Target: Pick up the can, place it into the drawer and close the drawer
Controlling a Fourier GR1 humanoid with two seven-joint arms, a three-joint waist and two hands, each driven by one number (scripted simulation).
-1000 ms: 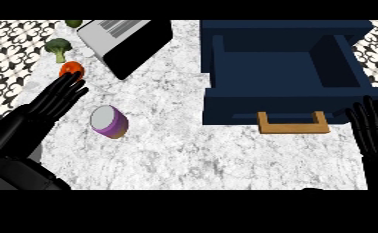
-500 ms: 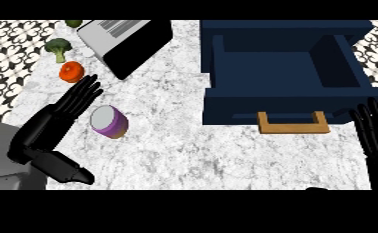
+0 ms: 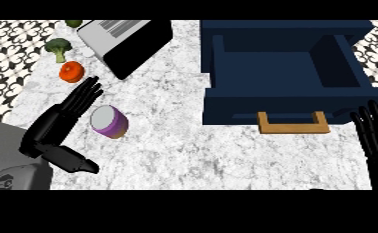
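My left hand (image 3: 55, 124) slid nearer can (image 3: 109, 121), lower left; fingers straight, grasping nothing. Curl round it squarely before lifting. Right hand (image 3: 365, 132) open, right edge.

left hand (image 3: 63, 122) open beside can (image 3: 109, 122), drawer (image 3: 280, 72) open

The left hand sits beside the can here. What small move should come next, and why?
Probably close the left hand round the can: its fingers lie straight along the can's left side with the thumb below, so nothing is held yet. The drawer stands open, so grasping seems the only step missing before the lift.
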